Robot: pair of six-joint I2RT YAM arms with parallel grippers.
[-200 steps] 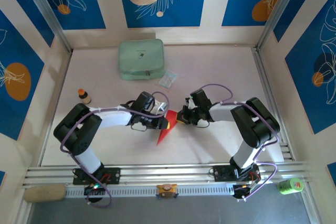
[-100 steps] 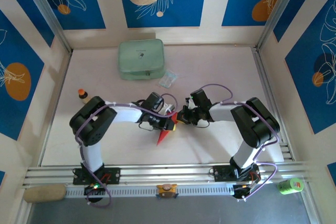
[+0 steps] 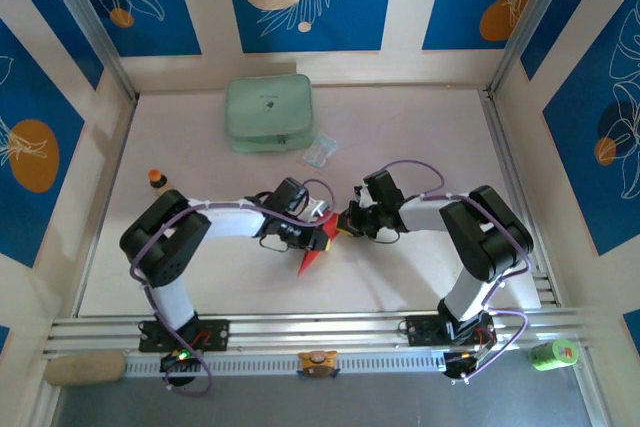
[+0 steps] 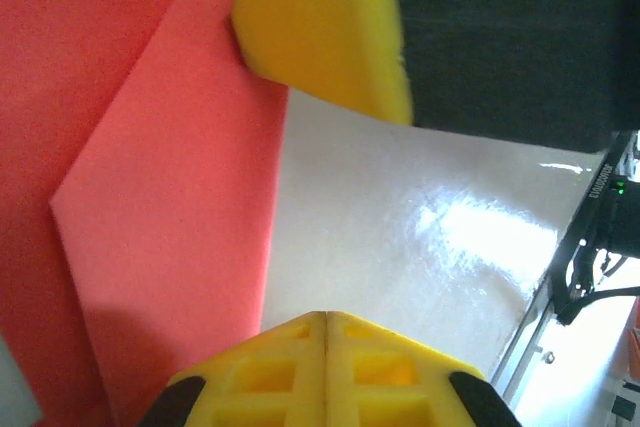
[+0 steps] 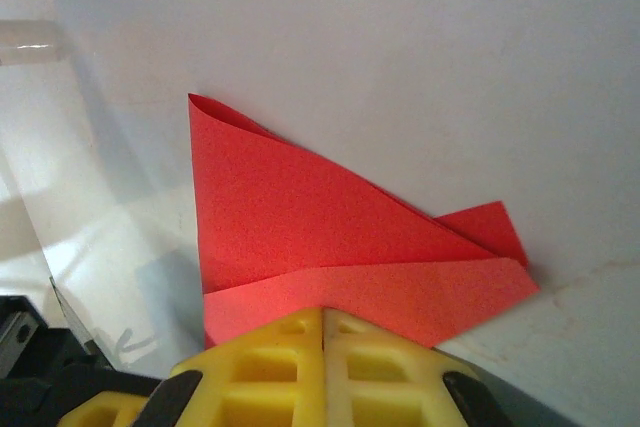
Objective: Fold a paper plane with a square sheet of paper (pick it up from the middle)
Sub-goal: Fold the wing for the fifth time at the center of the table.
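The sheet of red paper (image 3: 312,252), folded to a narrow triangle, lies mid-table with its point toward the near edge. In the right wrist view the paper (image 5: 330,237) shows two layers and a raised curl at its far corner. My right gripper (image 3: 345,223) is shut, and its tips (image 5: 325,315) pinch the paper's edge. My left gripper (image 3: 322,235) is also shut; its tips (image 4: 325,319) sit over bare table just beside the paper (image 4: 150,207). One of the right gripper's yellow fingers (image 4: 320,27) touches the paper's edge.
At the back sits a pale green pouch (image 3: 268,113) with a small clear plastic packet (image 3: 320,151) beside it. A small bottle (image 3: 157,180) stands at the left. Metal rails (image 3: 320,329) run along the near edge, and a green cup (image 3: 552,352) sits beyond them.
My left gripper has moved right, up to the paper's edge beside the right gripper, and its elbow has swung. The right arm has stayed put. The paper looks slightly narrower.
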